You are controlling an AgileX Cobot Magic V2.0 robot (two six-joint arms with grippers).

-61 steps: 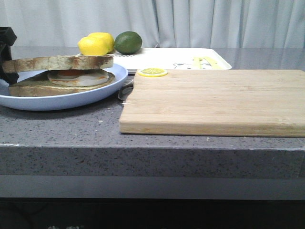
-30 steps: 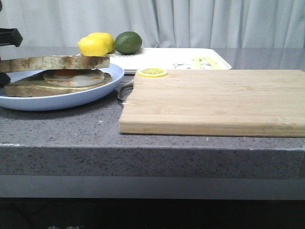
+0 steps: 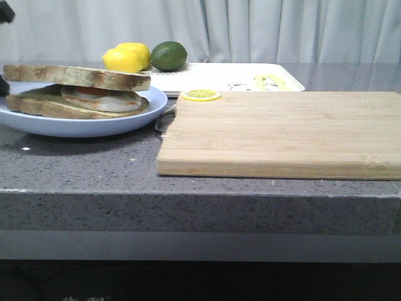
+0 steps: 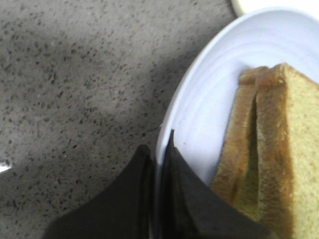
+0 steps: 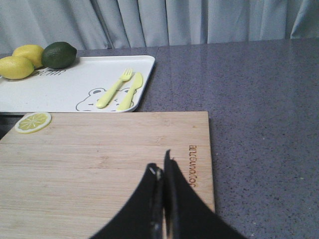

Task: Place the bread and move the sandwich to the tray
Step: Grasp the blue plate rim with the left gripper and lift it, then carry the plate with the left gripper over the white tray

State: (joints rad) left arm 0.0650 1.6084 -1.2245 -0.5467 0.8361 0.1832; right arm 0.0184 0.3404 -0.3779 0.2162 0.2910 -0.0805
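The sandwich [image 3: 94,100], toast with a fried egg, lies on the round pale-blue plate [image 3: 81,127] at the left. The bread [image 3: 81,76] lies on top of it as the upper slice. My left gripper [image 4: 158,149] is shut on the plate's rim [image 4: 199,99], right beside the stacked slices [image 4: 279,149]. The plate hangs slightly above the counter with a shadow under it. The white tray [image 3: 213,76] sits at the back and also shows in the right wrist view [image 5: 65,84] with yellow utensils [image 5: 119,89]. My right gripper [image 5: 162,167] is shut and empty above the cutting board.
A wooden cutting board [image 3: 282,132] fills the middle and right of the counter, with a lemon slice [image 3: 200,95] at its far left corner. Two lemons [image 3: 125,58] and a lime [image 3: 168,55] sit at the tray's left end. A metal utensil [image 3: 164,119] lies between plate and board.
The plate with the sandwich has risen slightly off the counter. The left gripper's dark body has moved up and left, nearly out of the front view.
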